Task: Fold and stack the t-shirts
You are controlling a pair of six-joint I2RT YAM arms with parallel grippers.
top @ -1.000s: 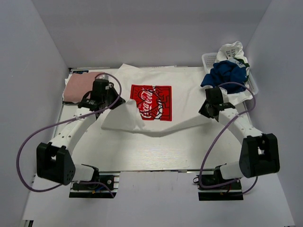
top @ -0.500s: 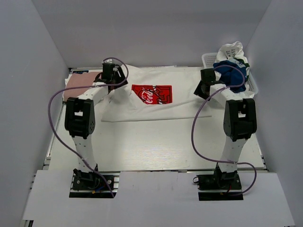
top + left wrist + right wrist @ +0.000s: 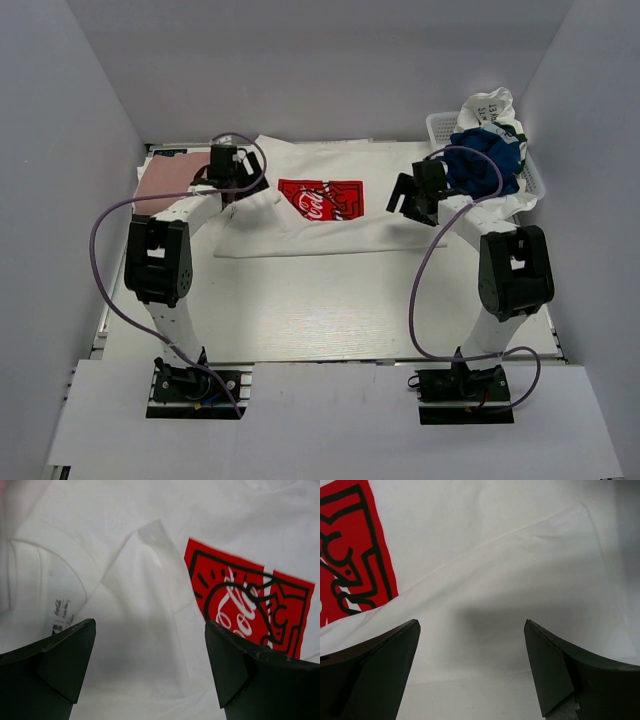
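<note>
Left end effector (image 3: pixel 150 627): fingers spread wide, nothing between them. It hangs over the left part of the white t-shirt (image 3: pixel 300 238), with the collar and neck label (image 3: pixel 61 616) under the left finger. The tips do not touch the cloth.

Right end effector (image 3: pixel 471 625): fingers likewise wide apart and holding nothing, over the shirt's right part. A fold ridge crosses the gap, and the red print (image 3: pixel 350 555) shows at the left of that view.

The white t-shirt lies across the far half of the surface (image 3: pixel 330 310), print up. Its near edge runs straight from left to right.

The salmon-pink t-shirt (image 3: pixel 165 180) lies flat at the far-left corner, just beside the white one.

A blue t-shirt (image 3: pixel 485 160) and a white-and-green t-shirt (image 3: pixel 492 108) are heaped in the basket (image 3: pixel 437 125) at the far right.

Bare surface runs from the shirt's near edge to the arm bases.
</note>
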